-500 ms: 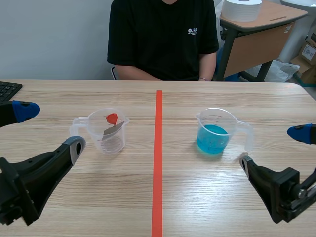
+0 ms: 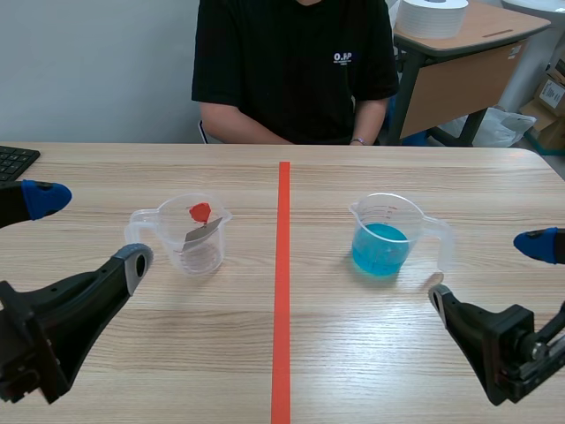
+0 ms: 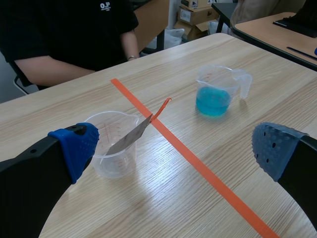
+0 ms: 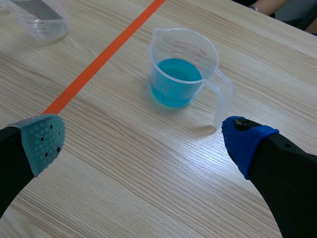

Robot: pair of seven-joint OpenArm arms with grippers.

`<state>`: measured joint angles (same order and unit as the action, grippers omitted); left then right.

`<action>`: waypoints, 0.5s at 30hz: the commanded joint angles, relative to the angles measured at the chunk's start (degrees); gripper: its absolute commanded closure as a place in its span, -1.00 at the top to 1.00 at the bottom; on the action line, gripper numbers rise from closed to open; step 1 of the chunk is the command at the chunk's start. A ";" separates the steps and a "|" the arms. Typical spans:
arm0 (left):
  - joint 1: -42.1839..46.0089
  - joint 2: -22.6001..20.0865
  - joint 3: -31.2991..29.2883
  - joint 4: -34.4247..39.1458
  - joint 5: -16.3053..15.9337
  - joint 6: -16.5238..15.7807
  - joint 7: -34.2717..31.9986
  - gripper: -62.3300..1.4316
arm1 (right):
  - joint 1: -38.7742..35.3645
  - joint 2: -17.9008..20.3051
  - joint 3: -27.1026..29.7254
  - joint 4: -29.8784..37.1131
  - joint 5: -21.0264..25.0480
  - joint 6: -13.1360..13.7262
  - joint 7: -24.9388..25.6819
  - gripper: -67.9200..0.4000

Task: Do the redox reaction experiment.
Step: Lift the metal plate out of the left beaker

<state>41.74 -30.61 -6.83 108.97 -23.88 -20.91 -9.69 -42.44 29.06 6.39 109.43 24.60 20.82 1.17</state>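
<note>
A clear measuring cup stands left of the orange tape line and holds a grey metal strip with a red tip, leaning against its rim. Right of the line stands a second clear cup with blue liquid, its handle toward the right arm. My left gripper is open, hanging near the strip cup without touching it; the blue cup lies farther ahead. My right gripper is open too, and the blue cup sits just ahead of its fingers, its handle close to the blue pad.
A person in a black shirt sits across the table, forearms at the far edge. A black keyboard pokes in at the far left. The orange tape line runs down the table's middle. Another desk stands behind, at the right.
My right gripper has barely moved. The left gripper and both cups have not moved.
</note>
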 commanded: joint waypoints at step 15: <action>6.95 0.39 -5.70 -7.56 -0.37 6.69 -2.80 1.00 | 0.57 0.46 0.42 0.87 -0.04 0.04 1.16 1.00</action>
<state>47.07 -30.59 -11.35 100.86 -23.86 -14.55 -10.92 -42.44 29.06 6.39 109.43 24.40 20.82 1.04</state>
